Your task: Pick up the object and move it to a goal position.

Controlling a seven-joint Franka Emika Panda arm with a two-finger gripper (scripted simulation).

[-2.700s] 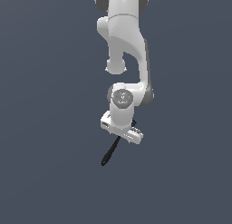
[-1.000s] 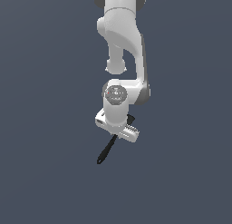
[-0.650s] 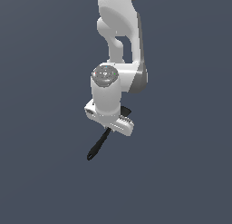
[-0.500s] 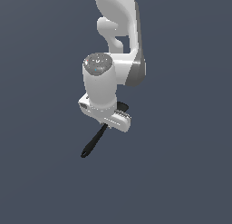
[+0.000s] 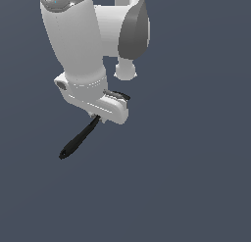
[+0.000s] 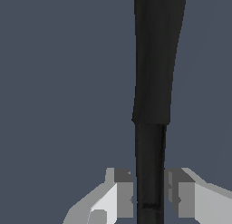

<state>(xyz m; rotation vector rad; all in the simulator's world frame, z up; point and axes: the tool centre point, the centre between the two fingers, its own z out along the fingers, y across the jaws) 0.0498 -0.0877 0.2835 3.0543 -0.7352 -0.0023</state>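
The arm has swung nearer and toward the exterior view's left, gripper (image 5: pixel 96 118) clenched on the spatula (image 5: pixel 77 141), so transport appears underway.

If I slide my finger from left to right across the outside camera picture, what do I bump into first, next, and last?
Black utensil's rounded tip → white gripper gripping the utensil → dark grey arm joint cover.

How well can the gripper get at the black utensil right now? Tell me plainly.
Yes, it appears to have it already: in the wrist view the gripper is closed on the black utensil, a finger against each side, nothing between.
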